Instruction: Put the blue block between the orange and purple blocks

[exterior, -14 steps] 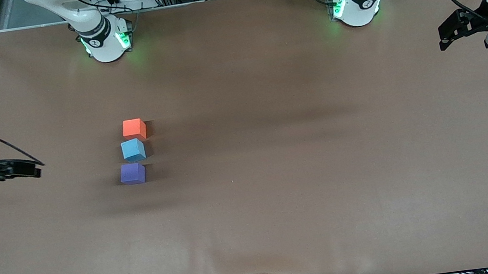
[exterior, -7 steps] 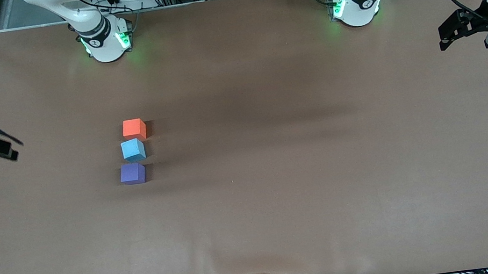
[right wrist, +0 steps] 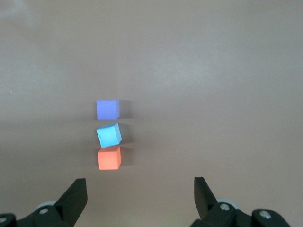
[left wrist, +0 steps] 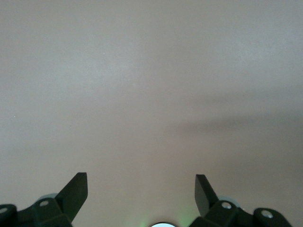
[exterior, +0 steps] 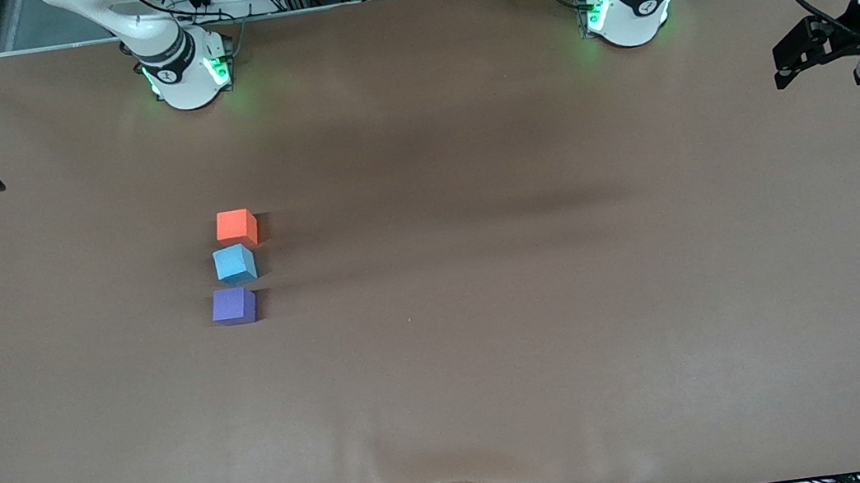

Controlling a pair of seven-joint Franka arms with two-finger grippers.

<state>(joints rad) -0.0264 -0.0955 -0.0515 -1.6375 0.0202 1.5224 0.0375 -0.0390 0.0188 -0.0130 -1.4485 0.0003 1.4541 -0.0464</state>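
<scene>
Three blocks: orange block (exterior: 236,226), blue block (exterior: 235,264), purple block (exterior: 233,306). Two pincers spread, empty.

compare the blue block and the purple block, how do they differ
Colour: the blue block is light sky blue, the purple block a darker violet.
Pose: the blue block sits turned at a slight angle to the row, while the purple block sits square.
Place: the blue block lies in the middle, next to the orange block; the purple block ends the row, nearest the front camera.
Both are plain matte cubes of about the same size, resting on the table.
</scene>
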